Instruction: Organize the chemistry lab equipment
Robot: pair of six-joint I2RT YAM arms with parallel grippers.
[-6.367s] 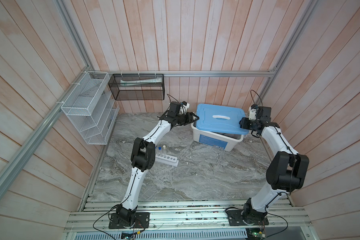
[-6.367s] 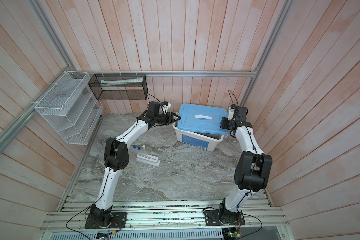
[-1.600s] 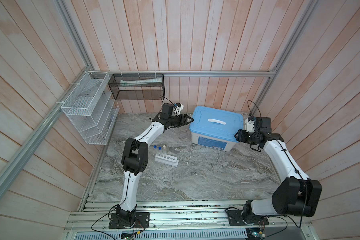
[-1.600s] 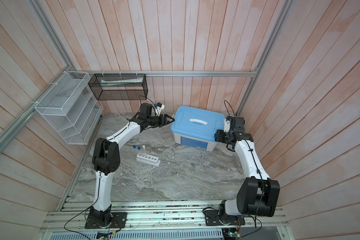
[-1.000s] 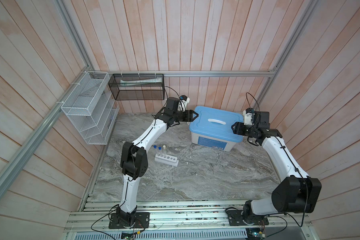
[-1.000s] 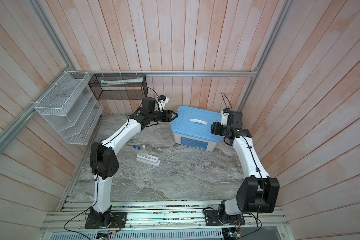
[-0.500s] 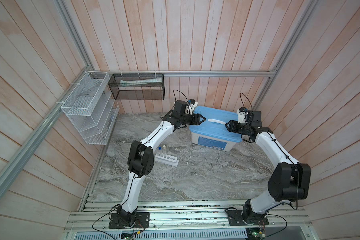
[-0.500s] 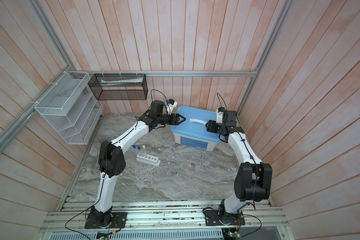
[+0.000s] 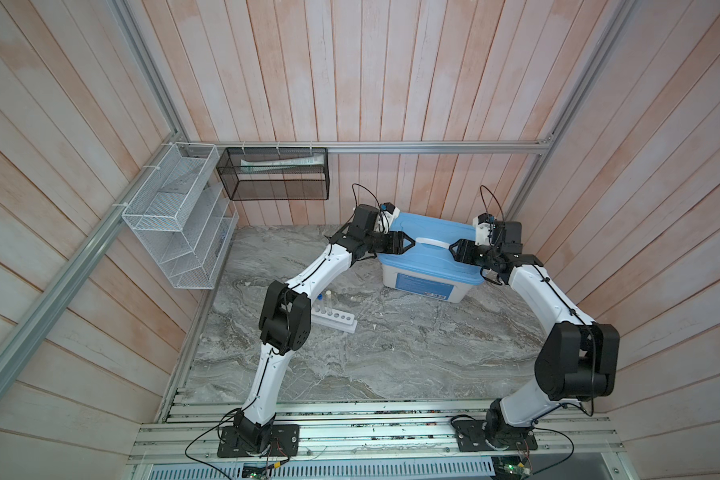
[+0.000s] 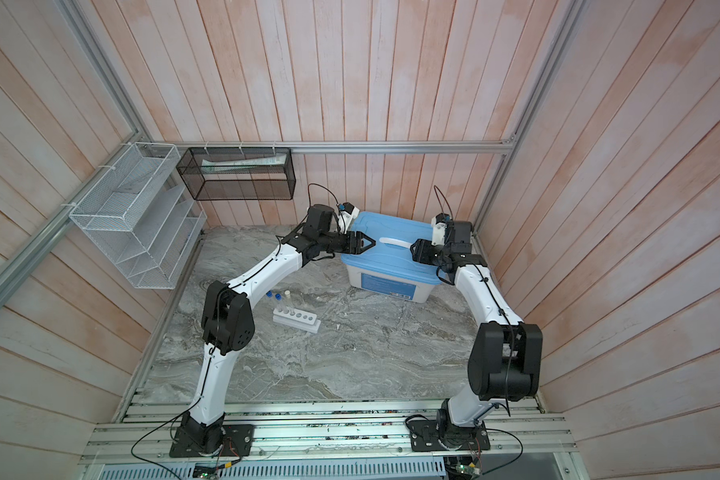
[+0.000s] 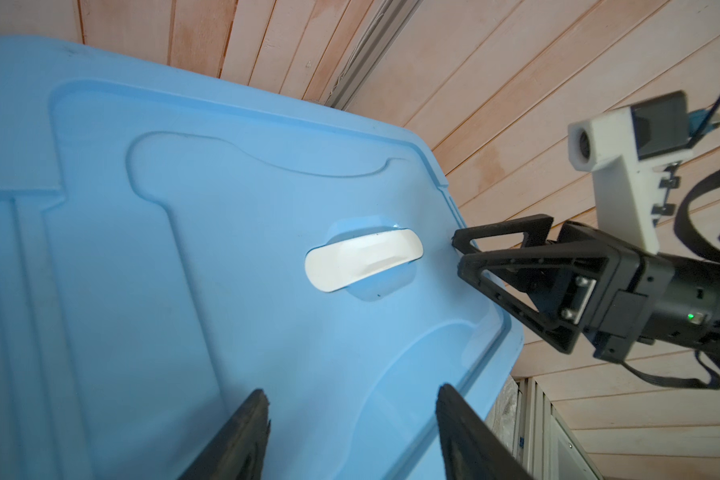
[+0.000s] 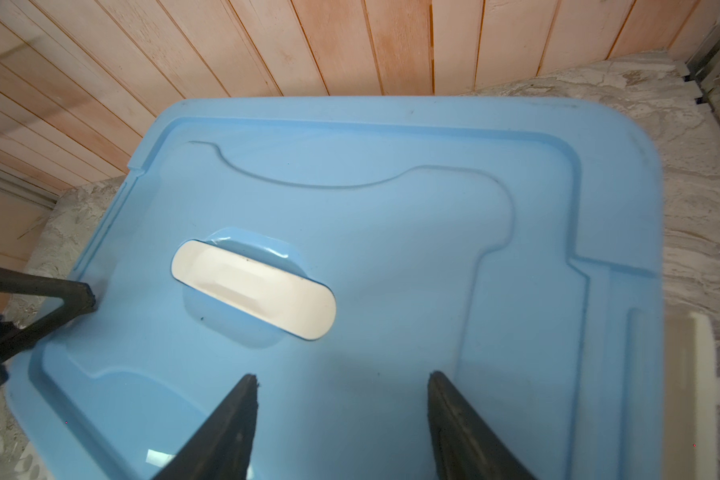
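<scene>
The white rack (image 10: 296,322) stands on the marble floor at the left. Three clear test tubes (image 10: 278,305) stand upright in its left end, two blue-capped and one white-capped. In a top view the left arm's elbow partly covers the rack (image 9: 336,323). My left gripper (image 9: 408,243) (image 11: 352,395) is open and empty over the left part of the bin's blue lid (image 11: 163,270). My right gripper (image 9: 454,250) (image 12: 342,378) is open and empty over the lid's right part. They face each other across the white handle (image 12: 252,289) (image 11: 362,259).
The white bin (image 9: 425,286) with its lid on sits at the back right near the wall corner. A white wire shelf basket (image 9: 175,220) and a black mesh basket (image 9: 275,178) hang on the left and back walls. Wooden walls close in on three sides.
Both grippers have moved from beside the bin to above its lid, closing in on the handle from either side. The bin, the rack and the tubes stay put.
</scene>
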